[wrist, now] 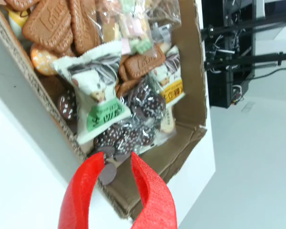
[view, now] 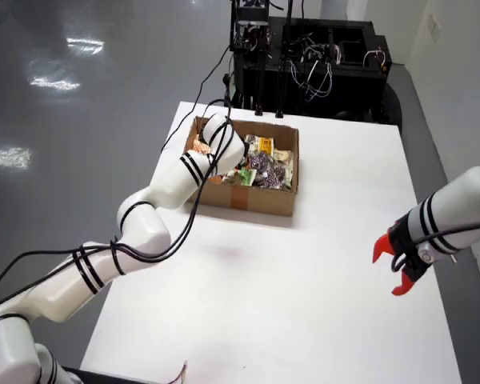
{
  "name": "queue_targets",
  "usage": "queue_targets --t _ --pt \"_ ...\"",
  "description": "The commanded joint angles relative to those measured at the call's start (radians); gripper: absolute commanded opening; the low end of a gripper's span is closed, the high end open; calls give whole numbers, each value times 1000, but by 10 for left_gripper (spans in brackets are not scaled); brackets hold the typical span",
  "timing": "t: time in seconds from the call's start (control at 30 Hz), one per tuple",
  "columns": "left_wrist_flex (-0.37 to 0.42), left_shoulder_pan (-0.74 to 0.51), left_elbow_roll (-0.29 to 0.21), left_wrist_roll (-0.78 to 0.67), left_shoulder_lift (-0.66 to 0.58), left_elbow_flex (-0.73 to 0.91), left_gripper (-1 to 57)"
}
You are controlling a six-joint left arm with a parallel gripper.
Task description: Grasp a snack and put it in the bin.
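Note:
A brown cardboard box [view: 256,200] stands at the far left of the white table, filled with wrapped snacks [view: 268,164]. In the view from above, the working white arm [view: 188,172] reaches into the box from the left, and its fingers are hidden there. In the view that rides on the gripper, the red gripper [wrist: 117,162] hangs over the box's near wall [wrist: 133,195]. Its jaws stand close together on the edge of a clear packet of dark chocolate pieces [wrist: 133,124]. A white and green packet [wrist: 97,102] and brown biscuits [wrist: 47,24] lie beside it.
A second white arm with an open red gripper [view: 396,264] hangs still over the table's right side in the view from above. Black equipment with cables [view: 304,56] stands behind the table's far edge. A cable runs along the working arm.

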Motion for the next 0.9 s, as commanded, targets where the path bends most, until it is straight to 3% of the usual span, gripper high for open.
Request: queue_targets --t 0.03,0.23,0.47,0.9 --pt "32 -21 -6 24 -9 -21 120" --pt "56 -57 -19 28 -67 27 70" --pt "61 -91 -24 -10 -220 246 17" --pt "48 -202 -33 -96 -447 615 -2"
